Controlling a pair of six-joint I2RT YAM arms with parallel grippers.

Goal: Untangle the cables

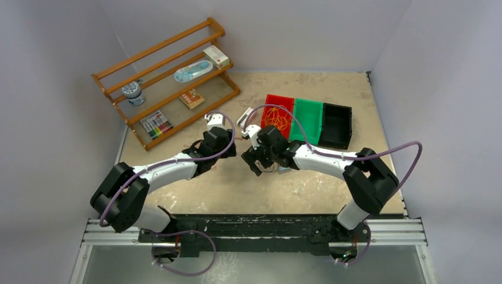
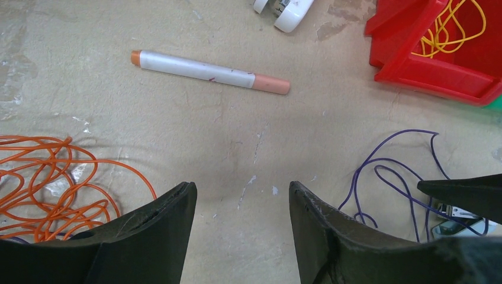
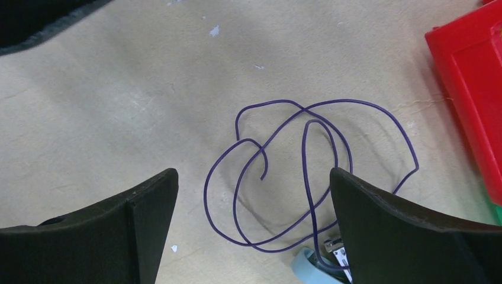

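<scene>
On the table [image 1: 237,195], the red bin [image 1: 278,98] at far centre-right holds a loose yellow-orange coil [image 2: 450,29], which looks already sorted. The biggest bunch on the tabletop is the orange cable [image 2: 41,177], a many-looped heap just left of the left gripper [image 2: 241,189]. That gripper's jaws stand apart with only bare table between them. To the right, well apart from the orange heap, the thin purple cable [image 3: 305,109] lies in a few open, crossing loops. It sits under the right gripper [image 3: 253,174], whose jaws are spread wide and are pinching nothing. Both wires look very light, limp and a little springy, so a lifted strand will probably drag its neighbours along and slip out of a shallow pinch. The purple one seems best taken at a single outer loop or near its pale blue end piece [image 3: 314,266]. For the orange, a lone outlying strand on the heap's right edge looks best. A marker pen [image 2: 207,71] lies farther off.
</scene>
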